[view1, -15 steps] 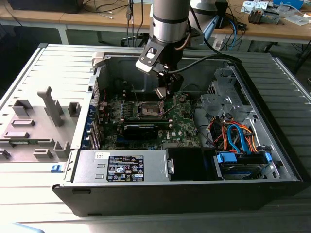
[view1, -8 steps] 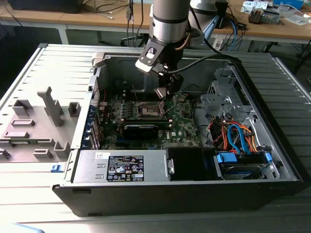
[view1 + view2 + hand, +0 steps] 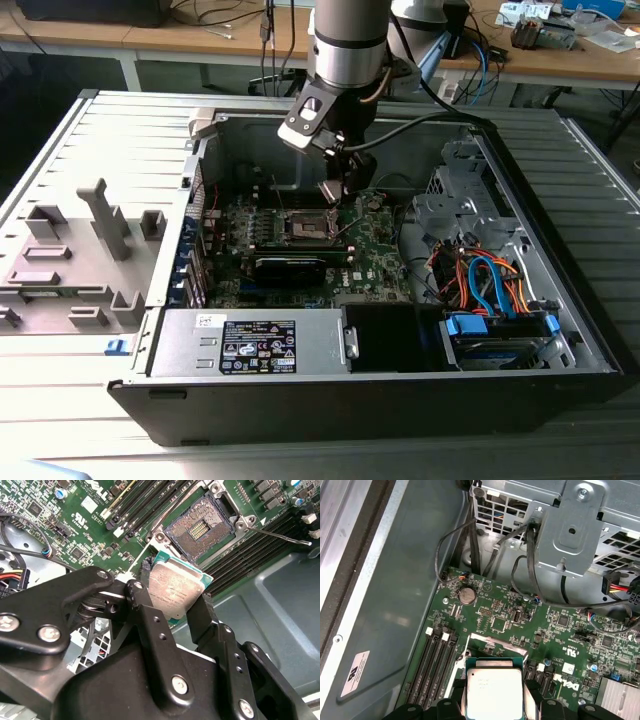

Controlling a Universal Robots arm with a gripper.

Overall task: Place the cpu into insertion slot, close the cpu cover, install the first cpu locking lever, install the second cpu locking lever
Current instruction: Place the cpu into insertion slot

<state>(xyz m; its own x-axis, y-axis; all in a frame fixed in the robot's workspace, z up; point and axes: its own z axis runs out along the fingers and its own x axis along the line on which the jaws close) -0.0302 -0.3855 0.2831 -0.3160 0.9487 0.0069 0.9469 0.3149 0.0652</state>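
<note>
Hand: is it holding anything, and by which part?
Yes. The hand holds the chip, pinched by two opposite edges between its fingers, with the metal top facing both wrist views.

Exterior view: standing off the arm [image 3: 345, 40], looking down into the open computer case [image 3: 400, 400], whole case in frame. Second wrist view: riding close behind the gripper [image 3: 170, 599], looking past it onto the cpu [image 3: 172, 592] and the insertion slot [image 3: 200, 527]. First wrist view: hovering near the green circuit board [image 3: 520, 625], facing down on it. All three are sharing that board; both wrist views are sharing the cpu.
</note>
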